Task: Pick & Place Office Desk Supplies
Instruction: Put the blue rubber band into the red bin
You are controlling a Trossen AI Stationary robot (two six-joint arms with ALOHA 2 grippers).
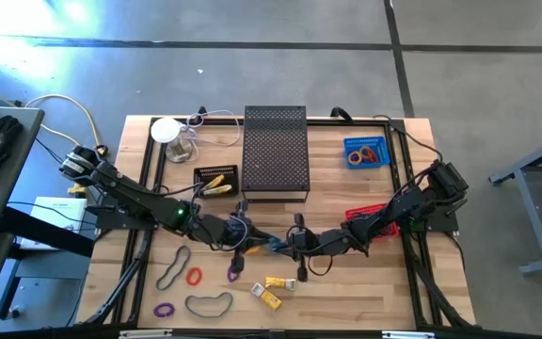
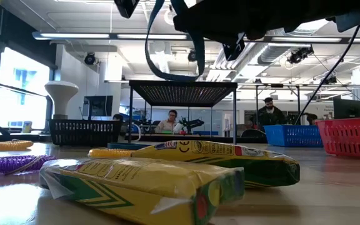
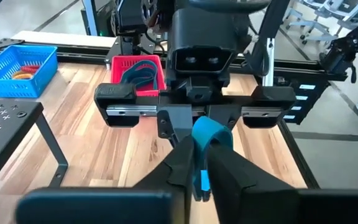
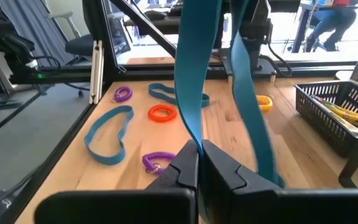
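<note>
**Both claws pinch one blue band mid-tabletop**

The two arms meet over the middle of the tabletop [image 1: 346, 292], in front of the black perforated stand [image 1: 275, 151]. Left claw [image 3: 197, 163] is clenched on a blue band [image 3: 211, 134], fingers nearly touching with the strap between them. Right claw [image 4: 199, 163] is clenched on the same blue band [image 4: 191, 81]; its loop hangs up and away past the fingers. In the low view the band [image 2: 167, 44] dangles as a dark loop clear of the wood.

Loose on the tabletop near the front edge:
- two large dark bands, one at left [image 1: 172, 267], one at front [image 1: 209, 302]
- red ring [image 1: 194, 276]
- purple coil, front left [image 1: 164, 309]
- second purple coil [image 1: 234, 270], just below the left claw [image 1: 240, 229]
- two yellow packs [image 1: 271, 290], just beside each other, under the right claw [image 1: 298, 237]; they fill the low view's foreground [image 2: 142, 181]

Bins:
- black basket [image 1: 216, 179], left of the stand, yellow pieces inside
- blue bin [image 1: 366, 152], right rear, orange and red rings inside
- red bin [image 1: 376, 218], right side, partly under the right arm; the left wrist view shows dark bands in it [image 3: 138, 70]

White lamp-like object [image 1: 167, 131] at left rear. People sit in the room beyond the tabletop [image 2: 170, 120].
</note>
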